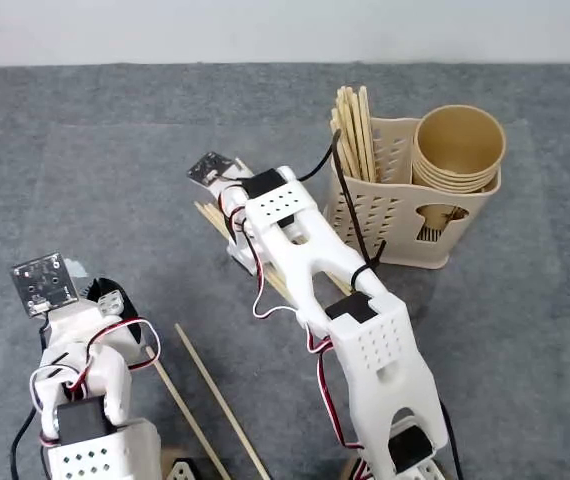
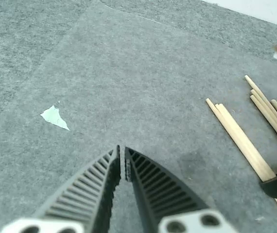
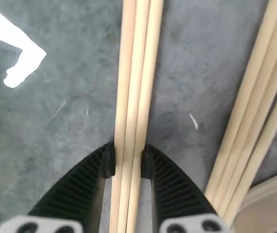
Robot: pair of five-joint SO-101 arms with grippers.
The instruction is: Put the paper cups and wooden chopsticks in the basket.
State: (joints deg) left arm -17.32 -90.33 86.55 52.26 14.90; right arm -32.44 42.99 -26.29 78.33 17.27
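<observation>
Right gripper clamps a bundle of wooden chopsticks (three side by side) left of the basket; left gripper sits clenched, empty, farther left.

We look down from high over the whole tabletop; our two wrist cameras point downward, close to it, both catching the same chopsticks.

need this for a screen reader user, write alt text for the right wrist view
The right pincer is shut on a bundle of wooden chopsticks over the grey mat. More loose chopsticks lie to one side, and a white scrap lies on the mat.
</observation>
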